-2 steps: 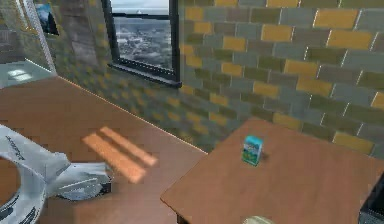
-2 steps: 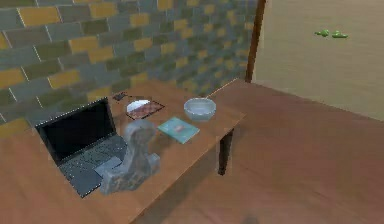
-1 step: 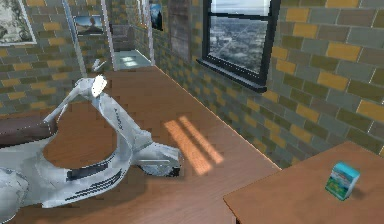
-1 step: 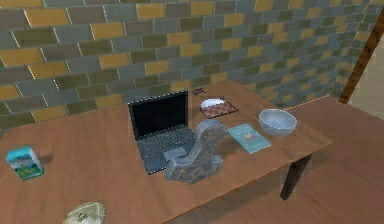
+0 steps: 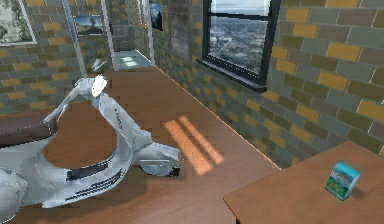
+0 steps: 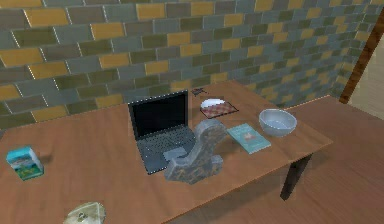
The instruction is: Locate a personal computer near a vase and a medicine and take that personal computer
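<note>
A laptop (image 6: 162, 128) stands open on the brown wooden table (image 6: 90, 170), its dark screen toward the brick wall. Just in front of its keyboard stands a grey, rough sculpted object (image 6: 197, 157), perhaps the vase. A small teal box (image 6: 22, 162) sits near the table's left end in the arm side view. The same teal box (image 5: 342, 181) shows on the table corner (image 5: 290, 200) at the forward view's lower right.
On the table right of the laptop lie a teal book (image 6: 248, 137), a pale bowl (image 6: 277, 122) and a mat with a white dish (image 6: 213, 106). A pale round thing (image 6: 88, 214) lies at the near edge. A white scooter (image 5: 70, 150) stands left; a window (image 5: 240, 40) is right.
</note>
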